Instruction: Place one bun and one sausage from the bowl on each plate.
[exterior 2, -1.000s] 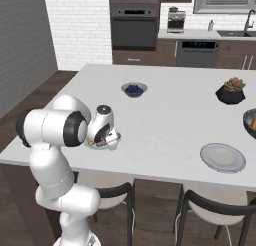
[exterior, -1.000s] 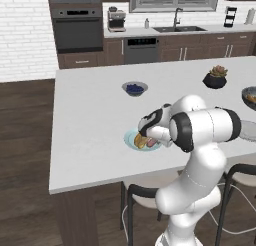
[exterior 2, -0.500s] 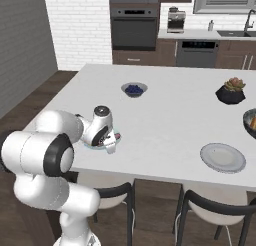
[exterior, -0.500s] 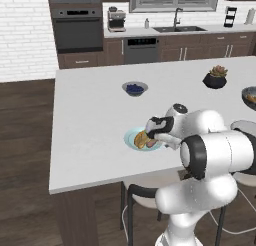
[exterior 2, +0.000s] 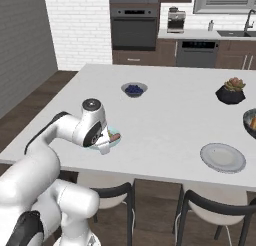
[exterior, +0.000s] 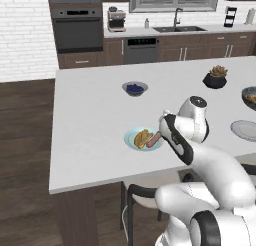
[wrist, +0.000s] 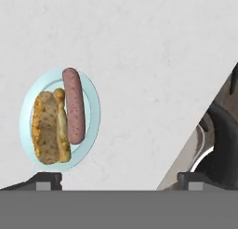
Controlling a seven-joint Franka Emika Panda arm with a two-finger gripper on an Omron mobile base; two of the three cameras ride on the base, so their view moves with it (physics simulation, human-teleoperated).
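Lying side by side on the teal plate (wrist: 95,112), a bun (wrist: 48,128) and a sausage (wrist: 73,105) are touching along their length, the sausage on the side nearer the plate's right rim in the hand view and one end of it reaching the rim. In the left base view the same teal plate (exterior: 131,139) is sitting near the front edge of the white counter (exterior: 95,120), with the bun (exterior: 142,137) to the left of the sausage (exterior: 153,139).

The gripper (wrist: 119,179) is hanging above the counter just beside that plate, its two fingers (wrist: 46,179) standing wide apart and holding nothing; bare counter is showing between them. From the right base view the gripper (exterior 2: 105,147) is pointing down at the teal plate (exterior 2: 115,143), the sausage (exterior 2: 114,138) peeking out beside the hand.

The grey plate (exterior 2: 223,157) is resting well apart to the right, near the front edge, with nothing on it. The dark bowl (exterior 2: 250,123) is sitting at the right border of that view, partly cut off, something tan and orange showing inside; what exactly, I cannot tell. A small berry bowl (exterior: 134,88) and a potted plant (exterior: 215,78) are standing farther back on the counter.
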